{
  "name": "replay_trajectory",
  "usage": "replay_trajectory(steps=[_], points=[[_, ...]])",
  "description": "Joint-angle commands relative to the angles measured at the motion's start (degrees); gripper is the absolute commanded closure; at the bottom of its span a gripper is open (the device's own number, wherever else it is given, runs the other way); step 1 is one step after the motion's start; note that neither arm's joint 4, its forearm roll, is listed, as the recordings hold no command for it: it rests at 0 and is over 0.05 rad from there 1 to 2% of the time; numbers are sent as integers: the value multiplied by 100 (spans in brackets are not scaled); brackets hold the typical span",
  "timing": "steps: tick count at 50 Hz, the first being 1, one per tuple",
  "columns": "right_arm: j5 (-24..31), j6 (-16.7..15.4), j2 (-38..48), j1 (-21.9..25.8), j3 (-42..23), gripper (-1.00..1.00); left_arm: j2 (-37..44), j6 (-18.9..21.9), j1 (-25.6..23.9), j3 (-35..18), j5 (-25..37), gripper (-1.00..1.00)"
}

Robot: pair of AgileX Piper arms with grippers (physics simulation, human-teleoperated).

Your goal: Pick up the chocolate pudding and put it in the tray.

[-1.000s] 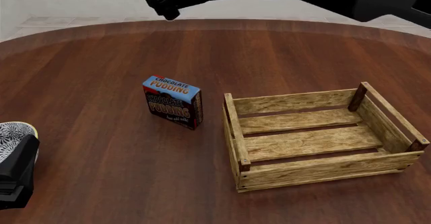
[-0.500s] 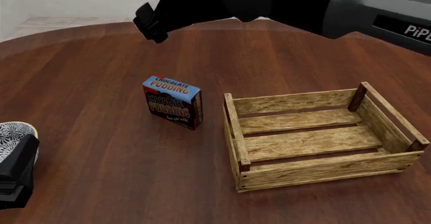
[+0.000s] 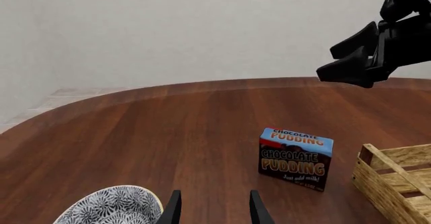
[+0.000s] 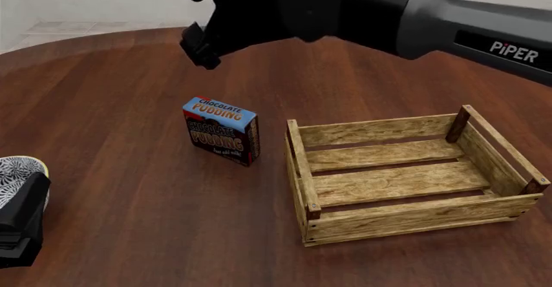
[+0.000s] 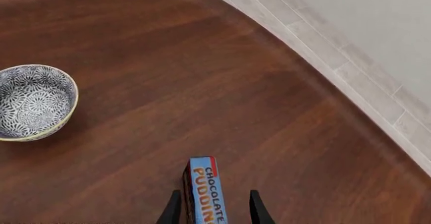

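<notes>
**A:** Where do we find the task's items? The chocolate pudding stands upright on the table, left of centre in the front view. The tray sits just beside it, to the right of centre, apart from the carton and holding nothing. At the left edge, a patterned bowl shows partly behind the left gripper.

**B:** And what has changed? Over the last second, we see the right arm come lower at the top of the frame. It now fills the top of the front view, whereas earlier it stretched across higher up. The right gripper has come lower and hangs above and behind the carton, not touching it.

**A:** What is the state of the tools? In the right wrist view, the two fingertips stand apart, and the narrow blue top of the carton lies between them, viewed from above. The left gripper's fingers are likewise spread, with nothing in them; it rests low at the lower left.

**B:** What does this mean for the task? We judge that the approach is nearly aligned: the spread fingers straddle the carton's thin side. A descent and closure would seem to come next, then a short carry rightward to the tray.
</notes>
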Motion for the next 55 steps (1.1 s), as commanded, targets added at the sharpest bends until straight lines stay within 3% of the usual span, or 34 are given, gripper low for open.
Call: replay_trajectory(steps=[1, 16, 55], points=[[-58, 22, 86, -66, 74, -100, 0, 5, 2, 0, 1, -100], [-305, 125, 126, -4, 395, -100, 0, 0, 7, 0, -2, -100], [-367, 206, 522, -196, 340, -100, 3, 22, -3, 0, 33, -100]])
